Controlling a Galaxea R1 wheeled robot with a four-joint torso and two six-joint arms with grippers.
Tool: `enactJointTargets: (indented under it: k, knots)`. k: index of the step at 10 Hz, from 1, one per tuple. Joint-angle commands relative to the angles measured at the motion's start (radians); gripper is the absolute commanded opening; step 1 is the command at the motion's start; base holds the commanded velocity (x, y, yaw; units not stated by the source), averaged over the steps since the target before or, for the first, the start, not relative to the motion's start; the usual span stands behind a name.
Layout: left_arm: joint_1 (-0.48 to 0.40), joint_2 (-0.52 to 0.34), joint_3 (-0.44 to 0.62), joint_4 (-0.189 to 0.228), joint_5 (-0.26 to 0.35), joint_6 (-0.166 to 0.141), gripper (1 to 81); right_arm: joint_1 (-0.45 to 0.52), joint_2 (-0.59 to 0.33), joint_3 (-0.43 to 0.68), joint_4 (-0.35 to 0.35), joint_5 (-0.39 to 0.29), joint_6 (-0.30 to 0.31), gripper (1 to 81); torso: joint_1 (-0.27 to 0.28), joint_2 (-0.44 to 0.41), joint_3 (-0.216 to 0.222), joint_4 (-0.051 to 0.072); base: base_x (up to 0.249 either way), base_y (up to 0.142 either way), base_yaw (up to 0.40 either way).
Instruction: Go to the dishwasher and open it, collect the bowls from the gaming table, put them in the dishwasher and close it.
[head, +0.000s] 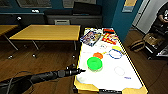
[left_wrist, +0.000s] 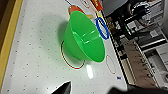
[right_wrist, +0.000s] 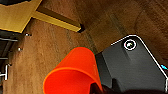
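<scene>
Left gripper (head: 81, 71), grip unreadable, reaches beside the translucent bright green plastic bowl (head: 94, 63) resting on the white-topped gaming table (head: 110, 80).

I see a plain yellow-topped table (head: 47, 32) standing on the dark wooden floor (head: 45, 60), just beside the white surface. On that surface lie a flat blue ring (head: 115, 53), a colourful printed box (head: 90, 38) and red packets (head: 109, 37). A person (head: 163, 15) sits at the far right.
</scene>
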Motion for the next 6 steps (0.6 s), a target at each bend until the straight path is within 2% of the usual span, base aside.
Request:
enactJointTargets:
  k: [1,3,4,6]
  knots:
    - [-0.158,0.035,-0.043,-0.002,0.069,0.001,81.1,0.027,-0.034,0.011,-0.027,-0.03,0.002,1.0,0.0,0.0,0.0,0.0,0.0,0.0,0.0]
    - [-0.158,0.034,-0.085,-0.013,0.057,-0.005,81.1,0.037,-0.03,0.011,-0.025,-0.043,0.002,1.0,0.0,0.0,0.0,0.0,0.0,0.0,0.0]
    - [-0.165,0.021,-0.104,-0.011,0.048,-0.037,81.1,0.04,-0.031,0.011,-0.024,-0.044,0.002,1.0,0.0,0.0,0.0,0.0,0.0,0.0,0.0]
    - [-0.178,0.041,-0.179,-0.01,0.045,-0.047,81.1,0.047,-0.026,0.011,-0.021,-0.049,0.002,1.0,0.0,0.0,0.0,0.0,0.0,0.0,0.0]
